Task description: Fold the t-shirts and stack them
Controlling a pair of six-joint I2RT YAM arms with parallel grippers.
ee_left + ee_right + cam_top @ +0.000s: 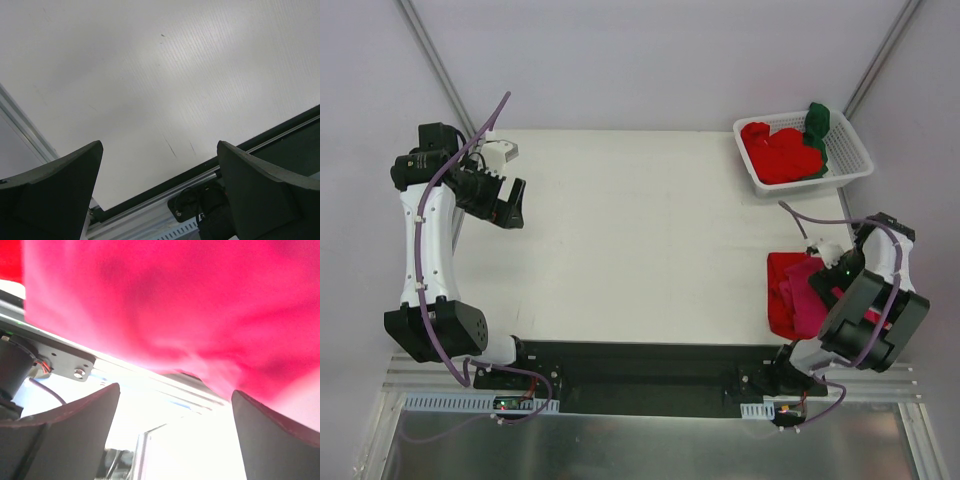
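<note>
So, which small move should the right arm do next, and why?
Probably ease the right gripper forward onto the magenta t-shirt and close on its edge: the jaws stand open and empty, the cloth fills the view just ahead, and the shirt lies bunched, not yet folded, on a red t-shirt.

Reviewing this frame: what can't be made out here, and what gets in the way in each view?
1. Right wrist view: the blurred magenta t-shirt fills the frame above the open right tool; whether they touch is unclear.
2. Top view: the right arm covers that tool and part of the red t-shirt; its folds cannot be judged.
3. Top view: the red t-shirts are bunched in the basket, too small to count.
</note>
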